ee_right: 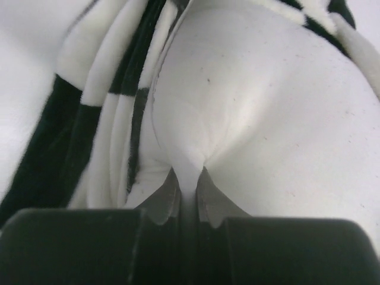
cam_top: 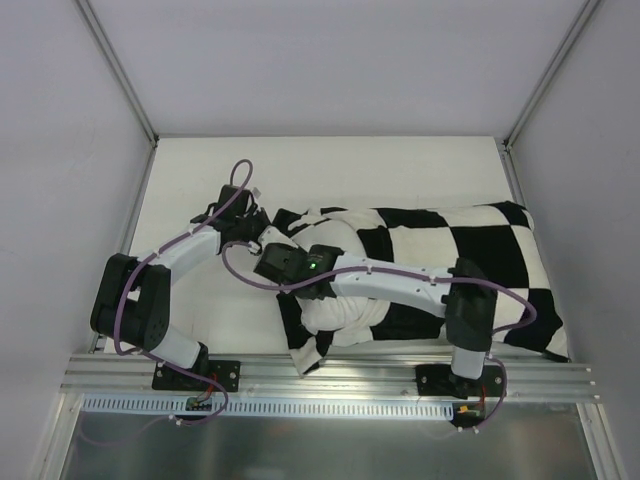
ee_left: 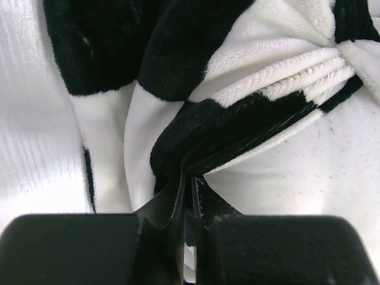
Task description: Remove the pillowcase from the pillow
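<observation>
The black and cream checkered pillowcase (cam_top: pixel 470 245) covers most of the pillow and lies across the right half of the table, bunched at its left end. The plain white pillow (cam_top: pixel 340 312) bulges out of that open end under the right arm. My left gripper (cam_top: pixel 262 232) is shut on a black fold of the pillowcase (ee_left: pixel 237 127) at its left edge. My right gripper (cam_top: pixel 262 262) is shut on a pinch of the white pillow (ee_right: pixel 249 119), with bunched pillowcase folds (ee_right: pixel 113 107) to its left.
The white table (cam_top: pixel 330 170) is bordered by grey walls at back and sides. A metal rail (cam_top: pixel 330 375) with both arm bases runs along the near edge. The right arm lies across the pillow's left end.
</observation>
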Controlling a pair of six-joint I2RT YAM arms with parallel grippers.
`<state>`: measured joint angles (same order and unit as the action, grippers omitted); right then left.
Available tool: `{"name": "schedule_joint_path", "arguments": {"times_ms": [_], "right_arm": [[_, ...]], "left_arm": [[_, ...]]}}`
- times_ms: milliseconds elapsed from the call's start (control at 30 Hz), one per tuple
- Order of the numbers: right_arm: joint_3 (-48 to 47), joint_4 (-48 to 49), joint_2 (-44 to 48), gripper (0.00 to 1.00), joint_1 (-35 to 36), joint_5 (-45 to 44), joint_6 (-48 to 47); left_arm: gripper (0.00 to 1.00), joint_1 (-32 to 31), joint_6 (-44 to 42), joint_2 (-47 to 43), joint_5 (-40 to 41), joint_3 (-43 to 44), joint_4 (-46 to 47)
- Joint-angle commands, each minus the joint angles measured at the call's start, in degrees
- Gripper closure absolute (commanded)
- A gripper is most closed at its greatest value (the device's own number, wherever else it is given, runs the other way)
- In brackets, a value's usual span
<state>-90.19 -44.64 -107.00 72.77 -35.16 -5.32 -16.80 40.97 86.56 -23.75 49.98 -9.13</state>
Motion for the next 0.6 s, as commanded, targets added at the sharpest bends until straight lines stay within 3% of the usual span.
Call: {"name": "schedule_joint_path", "arguments": {"times_ms": [0, 167, 400, 567], "right_arm": [[0.1, 5.9, 12.1, 0.99, -2.1, 5.0, 1.4], [2.5, 12.6, 27.1, 0.99, -4.2, 13.3, 2.2], [8.2, 19.4, 40.3, 0.99, -7.5, 23.6, 6.3], [10.8, 22.0, 46.9, 0.99, -9.2, 17.8, 7.9]], "left_arm": [[1.00, 1.3, -0.7, -1.0, 1.7, 0.0, -0.1], [1.00, 1.2, -0.1, 0.3, 0.7, 0.3, 0.8], [1.00, 0.5, 0.7, 3.9, -1.3, 2.4, 2.3], [1.00, -1.1, 0.9, 5.6, -1.3, 3.8, 2.6]]}}
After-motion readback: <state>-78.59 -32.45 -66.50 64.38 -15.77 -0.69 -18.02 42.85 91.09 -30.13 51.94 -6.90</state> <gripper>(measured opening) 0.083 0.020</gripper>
